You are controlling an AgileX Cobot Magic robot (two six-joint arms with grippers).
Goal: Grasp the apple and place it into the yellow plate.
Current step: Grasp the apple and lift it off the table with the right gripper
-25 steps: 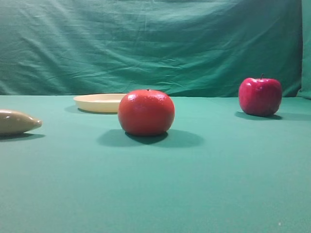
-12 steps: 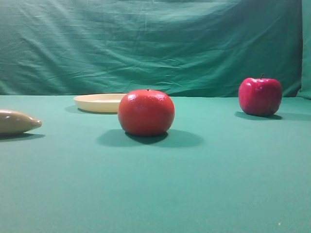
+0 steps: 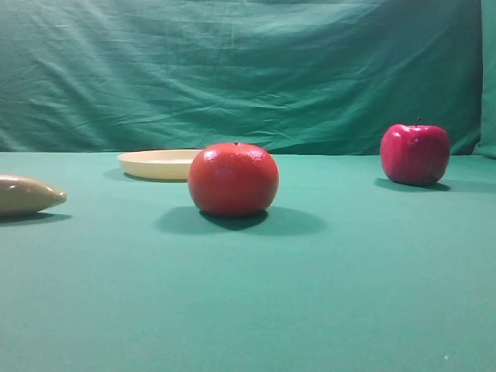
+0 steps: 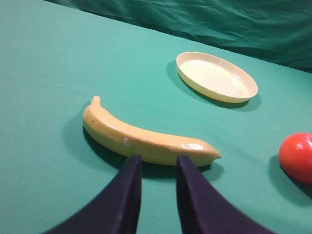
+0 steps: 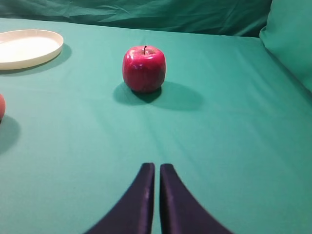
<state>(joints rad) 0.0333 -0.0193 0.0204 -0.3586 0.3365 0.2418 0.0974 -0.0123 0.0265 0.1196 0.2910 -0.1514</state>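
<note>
The crimson apple [image 3: 415, 153] stands on the green cloth at the right; in the right wrist view the apple [image 5: 144, 68] is straight ahead of my right gripper [image 5: 157, 169], well apart from it. That gripper's fingers are nearly closed and hold nothing. The pale yellow plate [image 3: 155, 163] lies at the back left, empty; it also shows in the left wrist view [image 4: 217, 76] and the right wrist view [image 5: 28, 47]. My left gripper [image 4: 159, 161] is slightly parted, empty, just in front of a banana. Neither gripper shows in the exterior high view.
A large orange-red fruit [image 3: 233, 179] sits in the middle, between apple and plate; it shows at the right edge of the left wrist view [image 4: 297, 157]. A yellow-beige banana [image 4: 144, 139] lies at the left [image 3: 27, 194]. A green cloth backdrop [image 3: 248, 70] hangs behind.
</note>
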